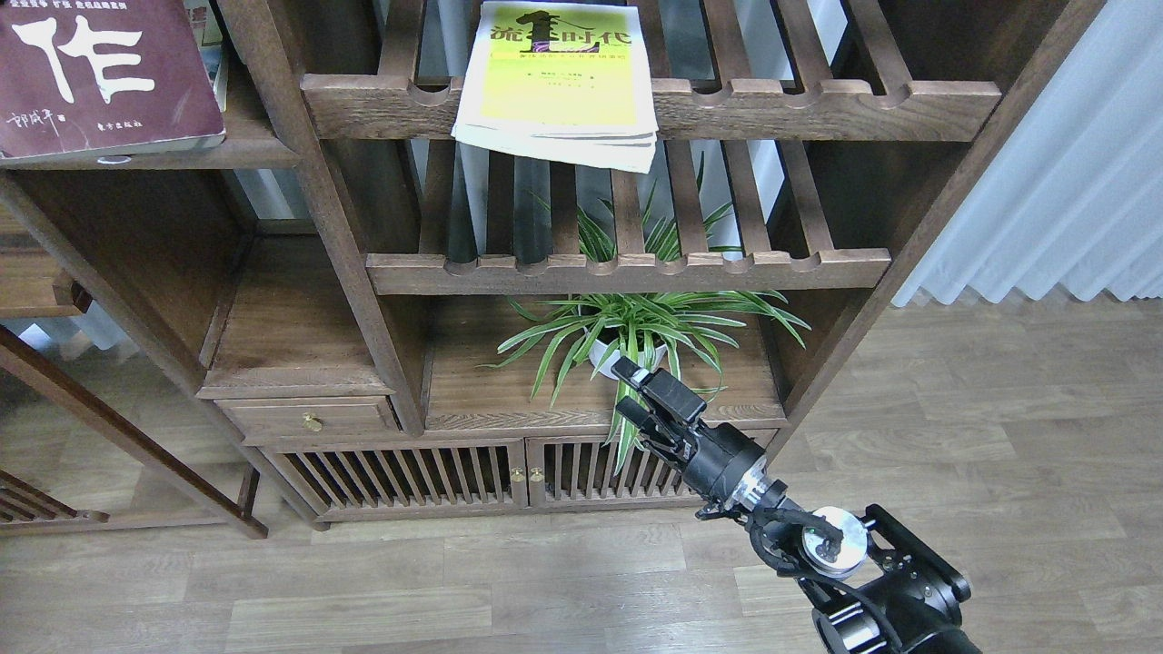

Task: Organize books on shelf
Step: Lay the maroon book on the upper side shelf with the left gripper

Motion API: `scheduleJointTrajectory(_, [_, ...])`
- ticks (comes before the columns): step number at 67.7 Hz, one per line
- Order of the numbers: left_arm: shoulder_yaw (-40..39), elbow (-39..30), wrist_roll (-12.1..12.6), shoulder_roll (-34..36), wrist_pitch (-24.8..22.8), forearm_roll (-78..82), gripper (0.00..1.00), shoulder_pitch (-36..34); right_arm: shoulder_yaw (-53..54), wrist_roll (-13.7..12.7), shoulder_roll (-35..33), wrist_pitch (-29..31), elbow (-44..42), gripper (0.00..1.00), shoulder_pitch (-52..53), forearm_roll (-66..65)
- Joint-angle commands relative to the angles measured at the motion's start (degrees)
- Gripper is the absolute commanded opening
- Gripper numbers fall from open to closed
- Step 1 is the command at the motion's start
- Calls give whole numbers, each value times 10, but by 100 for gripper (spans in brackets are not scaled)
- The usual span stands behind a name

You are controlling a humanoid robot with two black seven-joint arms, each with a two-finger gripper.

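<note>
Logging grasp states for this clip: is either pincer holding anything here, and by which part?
The purple book is held by the left pincer. The right pincer is open and empty in front of the potted plant; the left pincer is out of view.

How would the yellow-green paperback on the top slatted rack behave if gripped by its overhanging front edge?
The yellow-green paperback looks thin with fanned pages, so it would likely flop. Its glossy-looking cover may slip. Overhanging the slatted rack, it could probably slide off if pulled.
</note>
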Motion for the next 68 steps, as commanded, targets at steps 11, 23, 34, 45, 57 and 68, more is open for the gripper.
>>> scheduleJointTrajectory(11, [0,17,0,-10,0,-1,1,-30,3,0,0,0,-1,95,4,3])
scheduleJointTrajectory(23, [0,41,1,-11,0,0,1,-45,3,0,0,0,-1,95,4,3])
scheduleJointTrajectory(34, [0,73,1,-20,0,0,1,-55,4,0,0,0,-1,96,4,4])
scheduleJointTrajectory(45, [1,102,1,-32,0,0,1,-60,4,0,0,0,-1,96,4,4])
scheduleJointTrajectory(57, [1,135,1,-54,0,1,1,-70,8,0,0,0,-1,96,4,4])
scheduleJointTrajectory(68, [5,149,1,-69,0,1,1,-76,9,-1,0,0,-1,96,4,4])
